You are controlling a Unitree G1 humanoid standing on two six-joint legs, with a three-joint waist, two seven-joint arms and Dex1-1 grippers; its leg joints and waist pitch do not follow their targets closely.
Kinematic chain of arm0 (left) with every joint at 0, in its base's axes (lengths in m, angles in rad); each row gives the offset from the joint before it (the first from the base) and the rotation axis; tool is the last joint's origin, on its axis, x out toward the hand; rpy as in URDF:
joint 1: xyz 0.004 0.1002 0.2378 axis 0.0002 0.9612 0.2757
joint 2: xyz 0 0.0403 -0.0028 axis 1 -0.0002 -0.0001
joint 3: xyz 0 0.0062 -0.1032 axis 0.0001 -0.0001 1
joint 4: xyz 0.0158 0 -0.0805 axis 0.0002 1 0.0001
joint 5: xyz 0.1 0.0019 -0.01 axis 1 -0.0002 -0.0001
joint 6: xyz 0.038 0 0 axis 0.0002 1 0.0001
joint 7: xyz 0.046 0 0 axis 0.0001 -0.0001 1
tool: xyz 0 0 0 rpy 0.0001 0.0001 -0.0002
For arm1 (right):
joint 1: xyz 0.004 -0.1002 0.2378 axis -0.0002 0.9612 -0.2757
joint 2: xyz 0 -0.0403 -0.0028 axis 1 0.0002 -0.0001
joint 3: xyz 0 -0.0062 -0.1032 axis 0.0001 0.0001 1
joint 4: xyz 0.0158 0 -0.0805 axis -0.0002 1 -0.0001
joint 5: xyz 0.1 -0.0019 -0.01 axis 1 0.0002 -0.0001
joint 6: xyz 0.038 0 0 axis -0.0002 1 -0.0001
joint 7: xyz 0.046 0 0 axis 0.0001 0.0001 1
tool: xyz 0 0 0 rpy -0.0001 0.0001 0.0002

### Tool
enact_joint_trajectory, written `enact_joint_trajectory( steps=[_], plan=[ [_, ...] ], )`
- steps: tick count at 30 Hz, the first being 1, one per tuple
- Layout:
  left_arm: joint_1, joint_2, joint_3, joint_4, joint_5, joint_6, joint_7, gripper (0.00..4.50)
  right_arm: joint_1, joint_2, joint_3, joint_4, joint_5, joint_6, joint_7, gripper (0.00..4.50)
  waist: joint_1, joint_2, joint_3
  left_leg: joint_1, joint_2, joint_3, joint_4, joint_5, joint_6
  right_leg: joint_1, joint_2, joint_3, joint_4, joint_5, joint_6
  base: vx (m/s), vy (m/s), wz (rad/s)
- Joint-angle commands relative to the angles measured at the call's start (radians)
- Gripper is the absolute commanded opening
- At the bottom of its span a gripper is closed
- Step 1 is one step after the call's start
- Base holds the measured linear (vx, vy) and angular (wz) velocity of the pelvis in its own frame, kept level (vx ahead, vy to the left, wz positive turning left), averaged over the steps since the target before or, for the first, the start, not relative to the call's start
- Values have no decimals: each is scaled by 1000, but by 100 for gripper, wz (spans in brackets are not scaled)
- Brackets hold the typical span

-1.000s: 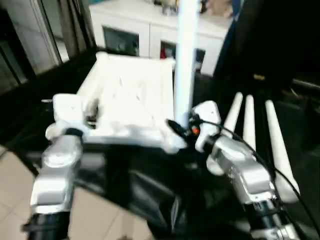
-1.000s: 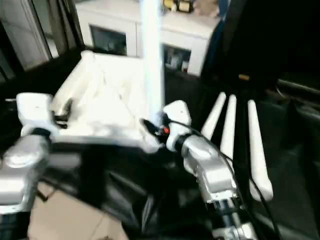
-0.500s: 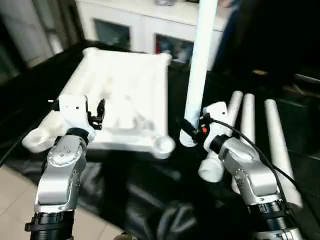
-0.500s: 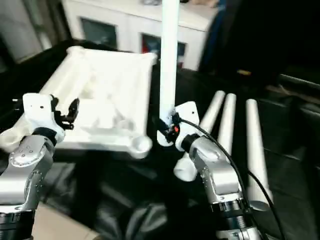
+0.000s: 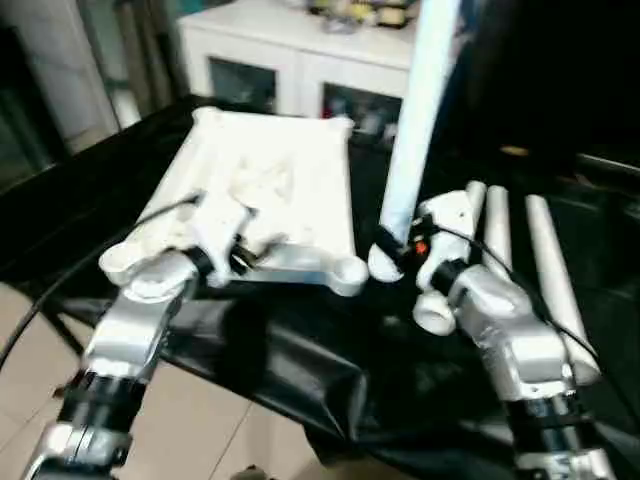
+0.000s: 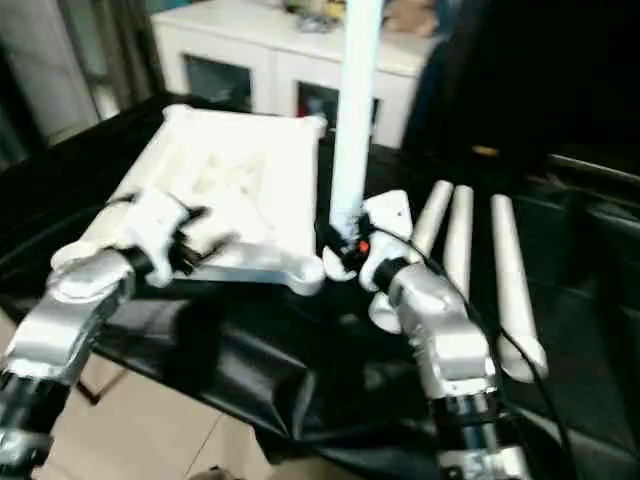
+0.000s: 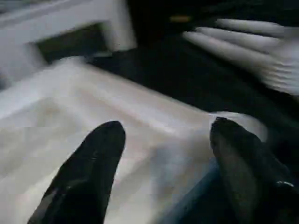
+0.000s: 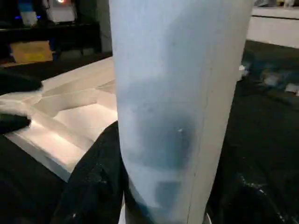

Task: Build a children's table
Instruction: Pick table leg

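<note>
The upturned tabletop [image 5: 270, 190] lay at 11 o'clock on the black-draped table [image 5: 300, 360], with the left jaws [image 5: 235, 250] spread open over its near edge. The right jaws [image 5: 395, 250] clasped an upright leg [image 5: 415, 120] just beside the near corner socket [image 5: 350, 272]; three spare legs [image 5: 550, 270] lay at 2 o'clock, with bare cloth between.

The upright leg [image 5: 412, 140] runs off the top edge, its upper end unseen. The left gripper [image 5: 236, 243] blurs against the tabletop [image 5: 300, 180] (contact cannot be told). Cabinet-top items [image 5: 350, 12] are too blurred to identify.
</note>
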Motion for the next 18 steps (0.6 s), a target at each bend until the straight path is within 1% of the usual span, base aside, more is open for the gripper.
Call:
enact_joint_trajectory(
  steps=[1,2,3,4,5,6,7,8,9,10,11,12,13,14,15,16,17,18],
  plan=[
    [-52,17,-41,67,7,-21,-106,371,-11,-25,-21,-26,23,18,32,190,-5,2,-50,47,66,-39,-113,-484,-98,-3,-70,35,-106,-562,-65,-52,-39,-3],
    [-66,19,-51,93,16,-30,-123,374,-11,-30,-25,-29,26,20,36,190,-4,-2,-53,43,66,-38,-114,-440,-85,2,-72,35,-109,-564,-62,0,0,0],
    [-71,20,-55,102,20,-34,-129,374,-11,-32,-26,-30,28,20,38,190,-2,-2,-52,42,66,-38,-115,-420,-80,0,-71,35,-112,-560,-62,0,0,0],
    [-96,22,-74,154,43,-62,-146,344,-12,-41,-29,-32,26,19,42,190,-2,12,-53,38,67,-38,-116,-388,-79,0,-70,34,-110,-529,-66,0,0,0],
    [-127,15,-90,220,74,-89,-141,342,-9,-52,-33,-39,23,23,44,190,-5,13,-55,35,65,-36,-116,-367,-79,3,-64,32,-110,-503,-63,0,0,0],
    [-138,13,-95,244,82,-100,-141,345,-8,-56,-33,-41,22,24,45,190,-5,11,-57,36,68,-34,-117,-356,-83,2,-62,30,-104,-465,-71,0,0,0],
    [-172,4,-109,317,102,-125,-146,336,-3,-66,-37,-54,21,30,46,190,-7,9,-54,36,66,-32,-116,-361,-81,-1,-59,30,-107,-468,-73,0,0,0],
    [-176,3,-110,325,104,-127,-147,317,-2,-67,-38,-56,21,30,46,190,-10,14,-54,42,66,-30,-114,-380,-85,-4,-58,29,-110,-477,-80,0,0,0],
    [-205,-10,-126,387,127,-149,-141,301,13,-80,-43,-84,25,43,45,190,-11,22,-54,43,66,-33,-113,-387,-87,-4,-59,28,-109,-477,-86,0,0,0],
    [-205,-10,-126,387,127,-149,-141,298,13,-80,-43,-84,25,43,45,190,-14,14,-53,43,66,-34,-113,-402,-85,-1,-59,26,-111,-492,-87,0,0,0],
    [-213,-21,-120,403,120,-154,-134,298,20,-86,-47,-98,30,50,45,190,-19,22,-53,42,69,-36,-114,-411,-84,-1,-61,25,-109,-489,-101,0,0,0],
    [-212,-22,-118,400,120,-158,-127,298,22,-86,-47,-100,31,50,44,190,-24,19,-51,40,70,-36,-116,-419,-84,0,-60,23,-110,-488,-105,0,0,0],
    [-183,-52,-82,338,115,-146,-10,298,42,-79,-62,-133,38,59,18,190,-28,48,-52,37,74,-41,-119,-455,-99,4,-58,21,-102,-455,-122,0,0,0],
    [-161,-67,-57,296,102,-126,37,298,50,-71,-68,-143,36,63,1,190,-33,37,-51,40,74,-42,-120,-487,-98,6,-54,13,-106,-443,-128,-27,53,-12],
    [-92,-102,11,178,66,-108,144,298,69,-45,-83,-161,33,69,-46,190,-39,33,-55,31,79,-44,-122,-457,-94,17,-59,13,-94,-375,-157,0,0,0],
    [-61,-118,42,132,49,-113,182,298,79,-33,-89,-170,32,72,-67,190,-39,33,-55,31,79,-44,-122,-457,-94,17,-59,13,-94,-375,-157,0,0,0],
    [-12,-131,75,68,36,-80,222,298,95,-21,-88,-180,34,76,-79,190,-44,23,-47,33,68,-31,-112,-439,-58,0,-61,14,-114,-448,-153,0,0,0],
    [39,-144,108,8,27,-39,263,298,114,-8,-84,-194,38,81,-88,190,-44,22,-47,22,64,-25,-96,-385,-14,13,-94,27,-126,-503,-155,0,0,0]
  ],
)
